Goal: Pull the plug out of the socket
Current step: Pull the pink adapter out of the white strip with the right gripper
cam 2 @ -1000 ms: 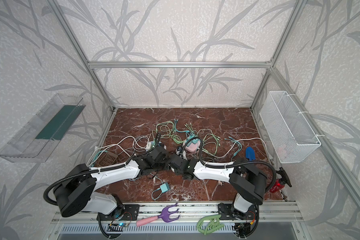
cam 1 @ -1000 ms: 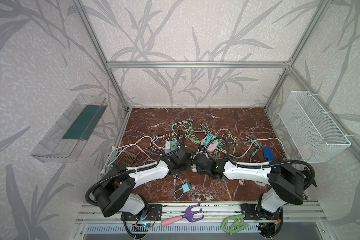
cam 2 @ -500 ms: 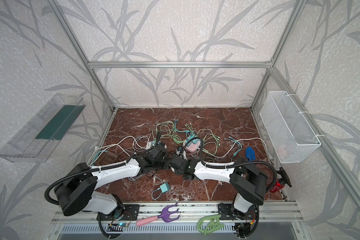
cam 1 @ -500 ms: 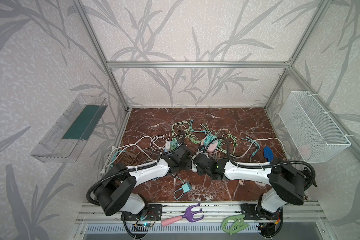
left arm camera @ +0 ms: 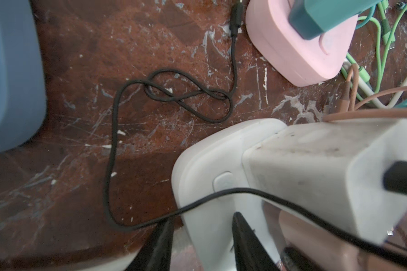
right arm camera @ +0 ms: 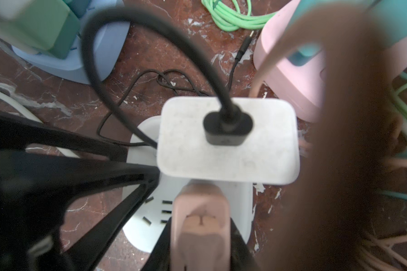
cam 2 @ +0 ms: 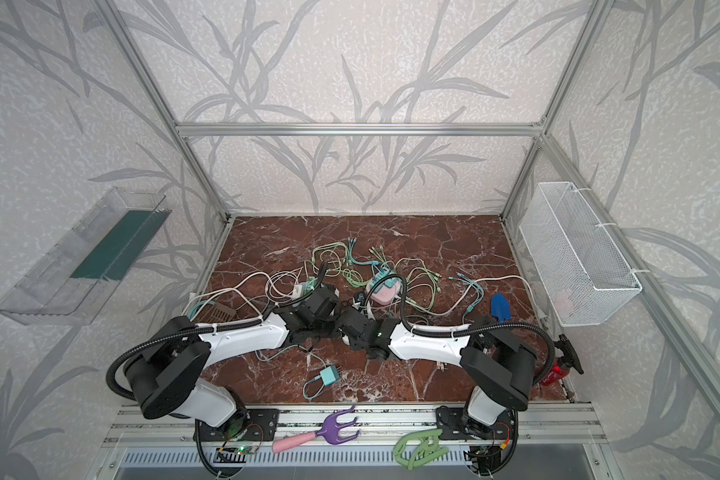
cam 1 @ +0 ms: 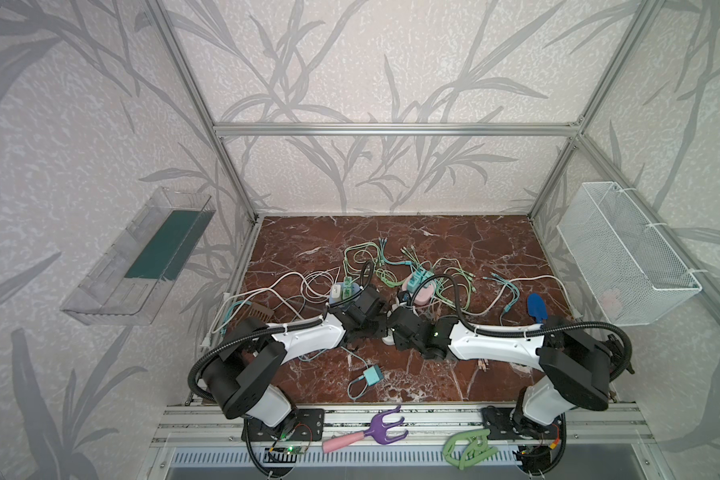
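Tan plug [right arm camera: 199, 211] stands upright in white socket [right arm camera: 139, 234] (right tool [right arm camera: 200, 237] clamps it).

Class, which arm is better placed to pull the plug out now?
Right: the right gripper is shut on the tan plug seated in the white socket, while the left gripper is part open over that socket.

Legible text, labels, brands, numbers, signs: none found in any view.

Entry 1: white charger [left arm camera: 315, 164]. It bears a tiny dark mark near its corner, lower right of the left wrist view. The mark is too small to read.

All other surfaces in view carry no readable marking, or are too blurred or too small to tell.
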### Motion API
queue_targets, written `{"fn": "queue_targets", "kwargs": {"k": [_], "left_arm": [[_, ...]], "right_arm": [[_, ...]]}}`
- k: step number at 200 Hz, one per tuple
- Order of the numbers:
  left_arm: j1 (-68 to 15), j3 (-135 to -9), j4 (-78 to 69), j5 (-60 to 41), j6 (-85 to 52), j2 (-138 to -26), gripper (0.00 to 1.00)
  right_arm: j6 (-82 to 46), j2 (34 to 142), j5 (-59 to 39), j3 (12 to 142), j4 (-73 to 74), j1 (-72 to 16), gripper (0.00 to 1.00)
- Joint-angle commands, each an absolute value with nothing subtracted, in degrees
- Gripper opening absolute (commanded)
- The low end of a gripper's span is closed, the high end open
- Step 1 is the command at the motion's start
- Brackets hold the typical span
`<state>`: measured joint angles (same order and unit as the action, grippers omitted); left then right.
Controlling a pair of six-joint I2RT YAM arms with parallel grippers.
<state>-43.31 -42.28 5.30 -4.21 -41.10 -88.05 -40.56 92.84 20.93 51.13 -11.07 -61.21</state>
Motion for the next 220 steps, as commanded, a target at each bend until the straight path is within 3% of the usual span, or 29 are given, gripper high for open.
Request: {"fn": "queue_targets", "kwargs": {"k": [1,48,220], "left_arm": [[-42.8,-43.6,5.8,-4.1,-40.7,-89.6,0.43],[-42.8,-44.0,7.4,-5.2,-40.3,-91.2,0.34],[-43.3,-46.6,15.6,-2.4,-39.3,-93.5,0.36]], "right_arm": [[-40.3,91.8,19.8,50.7,-9.5,-61.3,0.16],[-39.9,92.4,19.6,52.7,-10.7,-61.4,0.15],[-36.9,92.4,20.6,57.7,-13.6,-61.0,0.13]]}}
